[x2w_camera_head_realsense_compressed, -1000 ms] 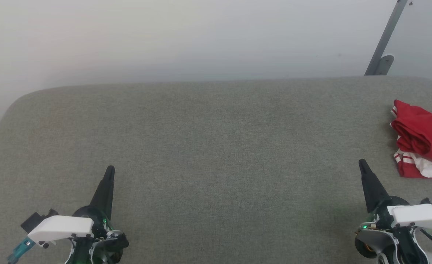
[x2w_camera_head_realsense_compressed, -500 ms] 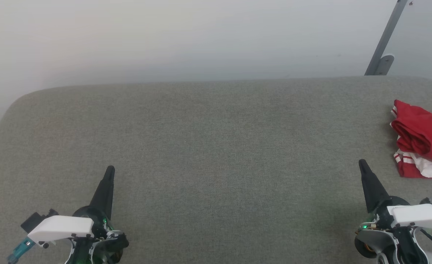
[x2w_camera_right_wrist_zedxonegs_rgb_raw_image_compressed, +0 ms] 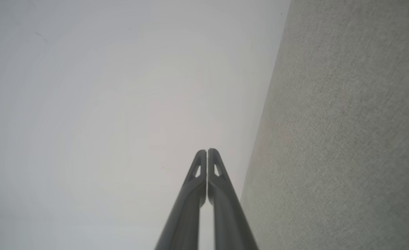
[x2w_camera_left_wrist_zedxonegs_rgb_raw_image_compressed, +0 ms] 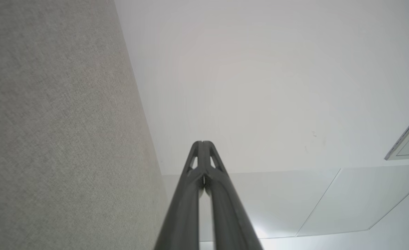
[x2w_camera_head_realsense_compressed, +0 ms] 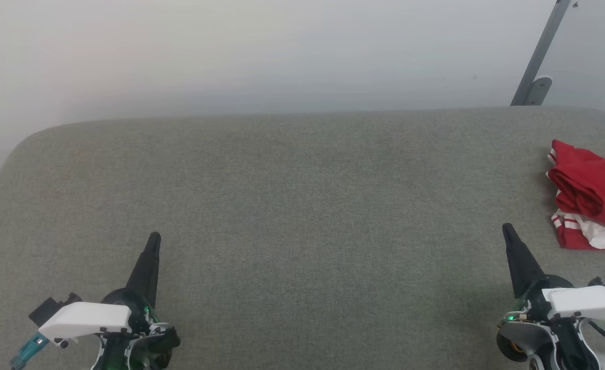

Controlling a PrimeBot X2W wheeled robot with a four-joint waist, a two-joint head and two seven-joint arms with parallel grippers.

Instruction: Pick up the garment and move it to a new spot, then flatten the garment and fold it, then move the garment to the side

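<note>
Garment [x2w_camera_head_realsense_compressed: 592,198] lies bunched at three o'clock on the grey surface [x2w_camera_head_realsense_compressed: 302,205]; left gripper [x2w_camera_head_realsense_compressed: 153,239] and right gripper [x2w_camera_head_realsense_compressed: 508,229] rest pinched together, empty.

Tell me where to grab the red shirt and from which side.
Grip the thick rolled red fold on the left side of the garment, likely with the right gripper, which is nearest and shut, so open it first. Come from the left and above: that fold stands raised off the grey surface, while the rest runs out of the head view.
</note>
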